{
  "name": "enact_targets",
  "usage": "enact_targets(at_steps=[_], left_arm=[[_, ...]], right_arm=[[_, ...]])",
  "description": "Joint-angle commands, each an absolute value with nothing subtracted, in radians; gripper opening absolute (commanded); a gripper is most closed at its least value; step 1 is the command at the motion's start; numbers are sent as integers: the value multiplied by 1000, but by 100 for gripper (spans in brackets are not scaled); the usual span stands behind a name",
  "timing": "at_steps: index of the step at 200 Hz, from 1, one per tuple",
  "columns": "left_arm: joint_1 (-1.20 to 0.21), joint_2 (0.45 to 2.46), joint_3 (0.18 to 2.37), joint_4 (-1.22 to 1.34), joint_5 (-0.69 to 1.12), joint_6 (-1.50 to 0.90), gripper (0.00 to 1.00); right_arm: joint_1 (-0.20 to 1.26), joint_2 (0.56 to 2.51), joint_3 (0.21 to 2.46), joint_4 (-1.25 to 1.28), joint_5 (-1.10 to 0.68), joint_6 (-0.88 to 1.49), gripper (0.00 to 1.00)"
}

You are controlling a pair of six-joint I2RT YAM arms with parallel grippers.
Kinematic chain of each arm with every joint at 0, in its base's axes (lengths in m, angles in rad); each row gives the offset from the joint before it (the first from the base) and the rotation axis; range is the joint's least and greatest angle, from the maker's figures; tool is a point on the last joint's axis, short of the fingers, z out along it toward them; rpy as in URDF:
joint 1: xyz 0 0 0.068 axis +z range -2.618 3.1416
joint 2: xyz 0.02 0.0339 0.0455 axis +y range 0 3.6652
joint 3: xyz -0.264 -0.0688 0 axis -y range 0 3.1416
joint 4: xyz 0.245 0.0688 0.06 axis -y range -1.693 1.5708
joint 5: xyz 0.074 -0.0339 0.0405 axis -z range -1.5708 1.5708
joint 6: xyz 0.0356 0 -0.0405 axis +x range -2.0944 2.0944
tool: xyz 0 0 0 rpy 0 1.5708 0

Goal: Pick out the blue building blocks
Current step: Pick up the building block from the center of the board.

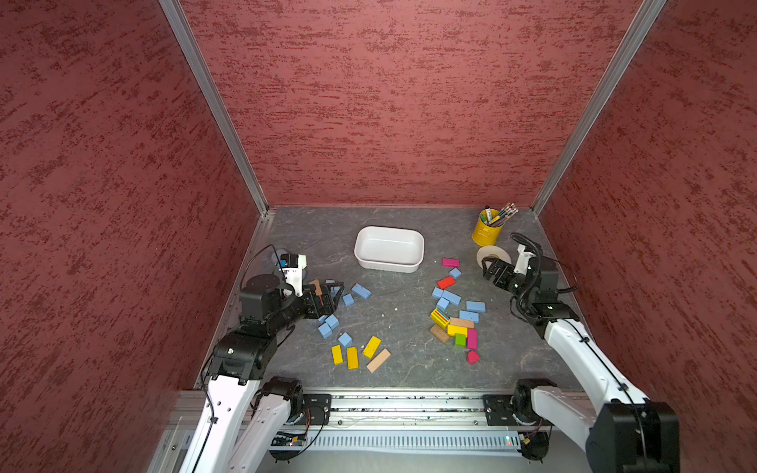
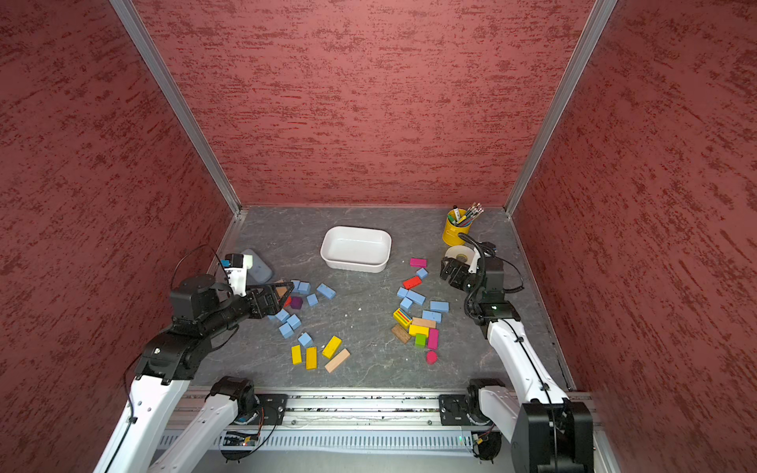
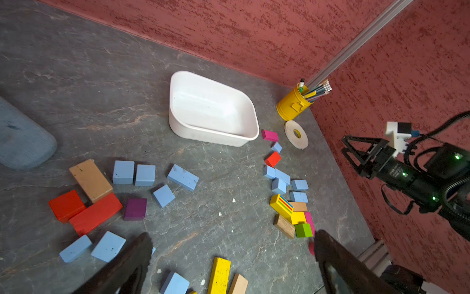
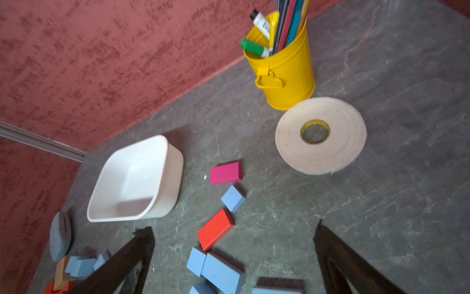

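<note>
The blue building blocks lie in two loose groups on the grey floor. One group [image 1: 361, 291] is by my left gripper [image 1: 336, 293], with several cubes [image 3: 145, 175] and bricks [image 3: 182, 177] in the left wrist view. The other group [image 1: 451, 297] lies to the right, near my right gripper [image 1: 486, 271], and shows below it in the right wrist view [image 4: 221, 273]. Both grippers hover open above the floor with nothing between their fingers: the left gripper [image 3: 232, 236] and the right gripper [image 4: 234, 227]. A single blue cube [image 4: 233, 198] sits between a magenta and a red block.
A white tub [image 1: 387, 267] stands at the back middle. A yellow pencil cup [image 1: 486, 231] and a tape roll [image 1: 493, 254] are at the back right. A grey-blue pad [image 2: 258, 264] lies at far left. Yellow, red, magenta, green, purple and wood blocks [image 1: 458, 329] mix with the blue ones.
</note>
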State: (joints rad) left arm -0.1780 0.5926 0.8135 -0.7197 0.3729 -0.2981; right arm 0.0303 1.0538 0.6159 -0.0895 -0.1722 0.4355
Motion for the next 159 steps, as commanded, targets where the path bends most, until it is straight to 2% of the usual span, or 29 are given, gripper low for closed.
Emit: enact_targets(at_steps=[1, 89, 159], left_arm=[[-212, 572, 786, -732, 312, -241, 100], [-253, 675, 829, -742, 265, -152, 100], [-216, 672, 811, -747, 338, -116, 99]], right_arm=[[65, 1103, 669, -173, -113, 382, 98], [182, 1344, 840, -265, 14, 263, 92], [238, 1521, 931, -305, 79, 192, 88]])
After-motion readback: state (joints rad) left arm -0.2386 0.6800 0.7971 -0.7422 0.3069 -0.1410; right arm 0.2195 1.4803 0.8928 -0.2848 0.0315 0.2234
